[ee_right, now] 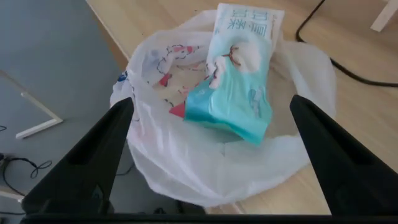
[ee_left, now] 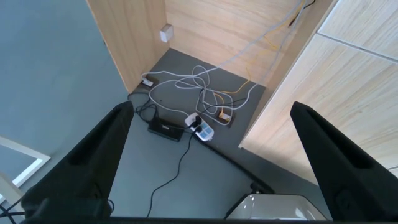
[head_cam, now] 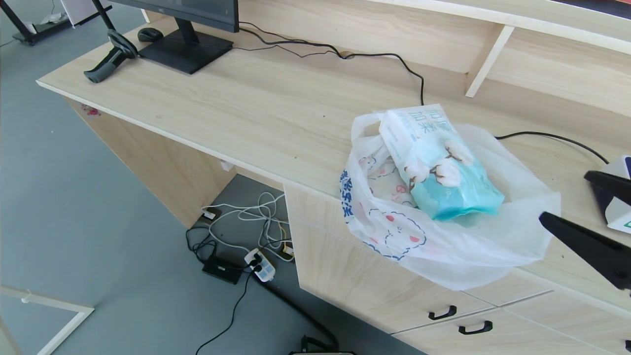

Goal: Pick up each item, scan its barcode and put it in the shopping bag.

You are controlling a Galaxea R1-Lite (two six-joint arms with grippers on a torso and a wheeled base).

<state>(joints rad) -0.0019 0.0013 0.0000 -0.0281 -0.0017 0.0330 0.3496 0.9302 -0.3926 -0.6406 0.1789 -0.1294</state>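
A white plastic shopping bag point(head_cam: 443, 241) point(ee_right: 186, 168) lies at the desk's front edge with its mouth open. A teal and white tissue pack point(head_cam: 438, 162) point(ee_right: 239, 81) rests in that mouth, half sticking out towards the back. My right gripper point(head_cam: 564, 196) point(ee_right: 211, 102) hangs open to the right of the bag, apart from it and holding nothing. My left gripper point(ee_left: 212, 107) is open and empty, over the floor by the desk's leg space. The black barcode scanner point(head_cam: 111, 56) lies at the desk's far left corner.
A monitor stand point(head_cam: 185, 49) and a mouse point(head_cam: 150, 33) sit at the back left. A small white box point(head_cam: 620, 209) stands at the right edge behind my right fingers. Cables and a power strip point(head_cam: 259, 264) point(ee_left: 202, 127) lie on the floor. Drawers point(head_cam: 443, 313) are under the bag.
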